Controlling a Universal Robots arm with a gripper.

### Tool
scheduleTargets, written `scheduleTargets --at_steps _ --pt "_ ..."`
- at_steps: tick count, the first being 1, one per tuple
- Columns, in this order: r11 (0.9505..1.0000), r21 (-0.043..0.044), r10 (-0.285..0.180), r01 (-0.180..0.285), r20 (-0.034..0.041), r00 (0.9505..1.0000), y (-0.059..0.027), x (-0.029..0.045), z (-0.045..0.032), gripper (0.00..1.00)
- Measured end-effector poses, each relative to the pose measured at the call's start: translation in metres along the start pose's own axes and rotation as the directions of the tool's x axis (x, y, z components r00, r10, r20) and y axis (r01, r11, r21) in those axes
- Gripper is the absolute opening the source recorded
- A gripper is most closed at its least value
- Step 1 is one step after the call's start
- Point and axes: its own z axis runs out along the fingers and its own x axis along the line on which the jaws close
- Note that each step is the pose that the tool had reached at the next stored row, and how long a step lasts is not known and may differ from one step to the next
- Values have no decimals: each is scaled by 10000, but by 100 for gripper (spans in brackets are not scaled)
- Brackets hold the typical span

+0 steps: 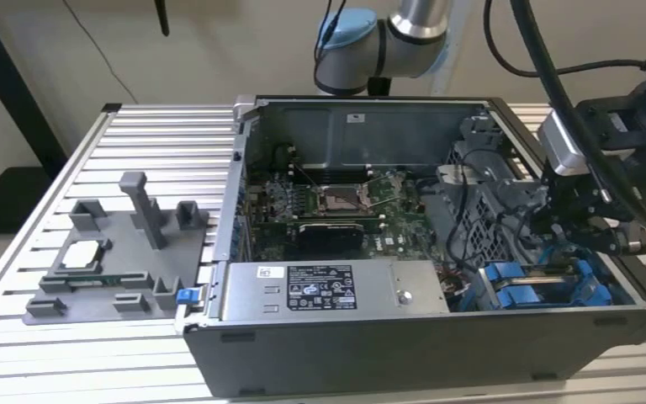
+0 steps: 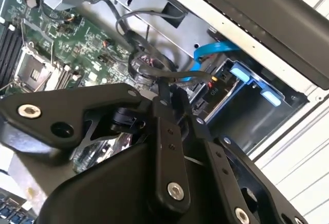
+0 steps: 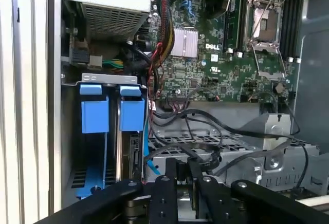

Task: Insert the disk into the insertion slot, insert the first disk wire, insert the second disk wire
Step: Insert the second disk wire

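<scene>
Tool (image 2: 167, 98): hovering above the drive bays inside the case, fingers together, seemingly pinching a dark wire (image 2: 193, 74).
Disk (image 3: 134, 154): sitting in the insertion slot (image 3: 105, 82), beside blue latches.

— Any writing you can make out from here?

— A few spots of print. The power supply (image 1: 335, 290) carries a big black-and-white label (image 1: 319, 289) on its top, full of fine lines and small marks, too small to read.

— Anything beside it?

— A small white sticker (image 1: 269, 270) near that label's corner, also too fine to read. Another white sticker sits on the case's back wall (image 1: 356, 118); I can't tell what it says.

— And the board?

— In the first wrist view the board (image 3: 216, 64) has short white lettering (image 3: 213, 46) printed just beside its silver heatsink (image 3: 184, 42), plus tiny white markings scattered over it.
</scene>
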Motion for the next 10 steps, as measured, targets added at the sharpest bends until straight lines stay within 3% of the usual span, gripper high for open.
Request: scheduleTargets --at_steps 7,8,10 --pt "10000 1 1 -1 -1 10000 1 56 -6 0" --pt "10000 -1 0 0 -53 10000 1 59 -5 0" --pt "10000 -32 1 -1 -272 9996 -2 67 -8 0"
